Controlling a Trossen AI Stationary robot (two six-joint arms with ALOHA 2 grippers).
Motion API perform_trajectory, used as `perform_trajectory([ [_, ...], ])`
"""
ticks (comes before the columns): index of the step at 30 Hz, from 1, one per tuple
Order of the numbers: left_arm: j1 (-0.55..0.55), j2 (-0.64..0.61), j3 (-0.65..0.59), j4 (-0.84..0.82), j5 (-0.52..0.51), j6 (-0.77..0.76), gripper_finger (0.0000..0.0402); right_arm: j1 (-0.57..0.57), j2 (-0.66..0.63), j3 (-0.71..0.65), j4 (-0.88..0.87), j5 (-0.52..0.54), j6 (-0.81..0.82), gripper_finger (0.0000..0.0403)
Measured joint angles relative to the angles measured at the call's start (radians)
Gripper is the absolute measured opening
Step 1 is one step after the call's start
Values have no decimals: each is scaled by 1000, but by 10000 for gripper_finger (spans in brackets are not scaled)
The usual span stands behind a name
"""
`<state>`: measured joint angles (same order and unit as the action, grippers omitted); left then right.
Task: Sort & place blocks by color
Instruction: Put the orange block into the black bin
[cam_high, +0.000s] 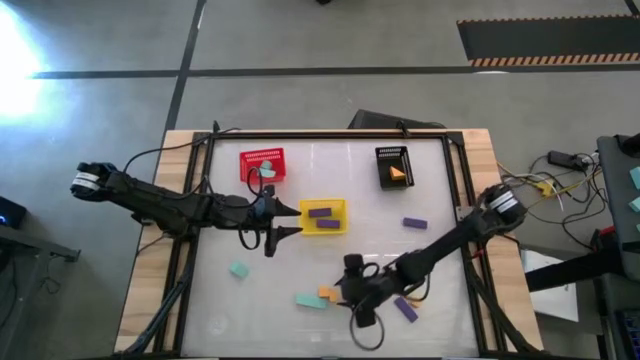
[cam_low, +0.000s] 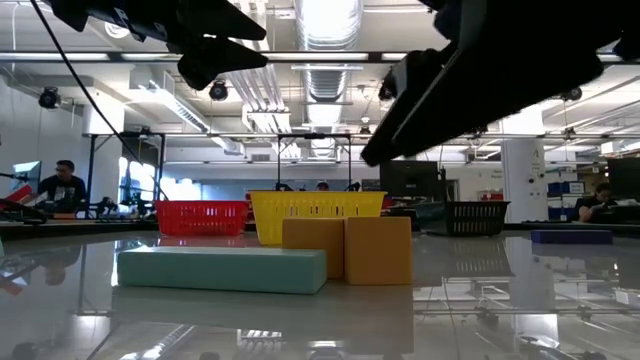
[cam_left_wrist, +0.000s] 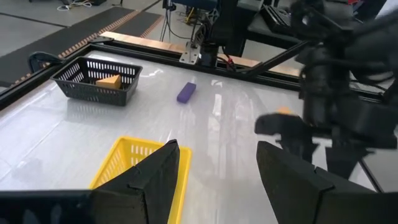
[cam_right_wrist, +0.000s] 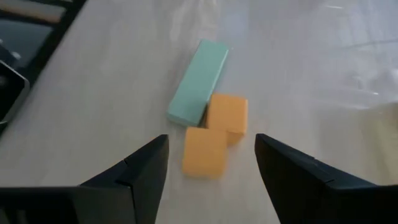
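My right end effector (cam_high: 345, 290) hovers with its fingers spread wide and empty, above the surface (cam_high: 440, 290) toward 6 o'clock in the high view. Directly ahead of it lie two small orange square blocks (cam_right_wrist: 214, 137) touching each other, with a long teal-green rectangular bar (cam_right_wrist: 198, 82) lying against them. In the low view the pair of orange blocks (cam_low: 346, 248) stands just behind the teal-green bar (cam_low: 222, 270).

My left end effector (cam_high: 283, 222) is also open and empty, positioned just beside the yellow mesh basket (cam_high: 341, 205) at its 9 o'clock side. That basket holds two purple bars (cam_high: 321, 218). The red mesh basket (cam_high: 262, 158), at 11 o'clock, holds a teal piece; the black mesh basket (cam_high: 393, 153), at 1 o'clock, holds an orange wedge (cam_high: 397, 173).

Loose items: a purple block (cam_high: 415, 224) at 3 o'clock, a purple bar (cam_high: 405, 309) at 5 o'clock, and a teal block (cam_high: 238, 269) at 8 o'clock.

Handling judgement: the blocks appear rigid, light and flat-sided, so they should not deform. The glossy surface suggests they may slide if nudged. Grasp the nearer orange block across two opposite flat faces, at mid-height, avoiding the neighbour it touches.
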<state>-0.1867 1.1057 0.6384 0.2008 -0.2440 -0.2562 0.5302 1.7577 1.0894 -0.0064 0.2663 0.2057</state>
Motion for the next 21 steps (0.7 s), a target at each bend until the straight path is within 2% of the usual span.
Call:
perform_trajectory([
  [10,0,-2,-2,0,0,0,200,0,156,249,-356,15,125,242],
  [16,0,-2,-2,0,0,0,200,-10,209,294,-379,-5,141,234],
  [21,0,-3,-2,0,0,1,200,-28,203,289,-377,-8,162,185],
])
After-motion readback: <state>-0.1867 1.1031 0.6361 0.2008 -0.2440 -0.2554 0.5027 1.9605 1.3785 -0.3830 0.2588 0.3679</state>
